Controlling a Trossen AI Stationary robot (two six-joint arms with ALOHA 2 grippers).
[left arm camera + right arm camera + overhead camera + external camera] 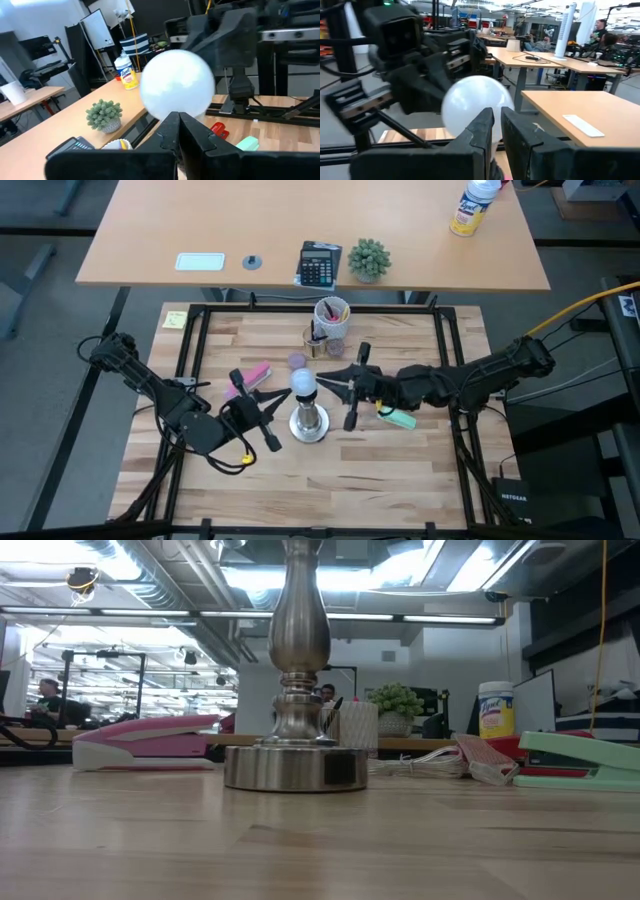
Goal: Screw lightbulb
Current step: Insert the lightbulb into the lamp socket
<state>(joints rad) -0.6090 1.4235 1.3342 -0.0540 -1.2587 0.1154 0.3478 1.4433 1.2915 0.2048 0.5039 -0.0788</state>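
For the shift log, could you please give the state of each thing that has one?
lightbulb: atop the stand, between both grippers
stand: upright on the table
left gripper: shut, at the bulb's base
right gripper: nearly shut, at the bulb
pink stapler: closed, lying flat

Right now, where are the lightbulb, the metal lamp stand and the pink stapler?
lightbulb [304, 383]: high view, top of the white globe.
metal lamp stand [296, 766]: low view, side of its round base.
pink stapler [145, 741]: low view, middle of its body.
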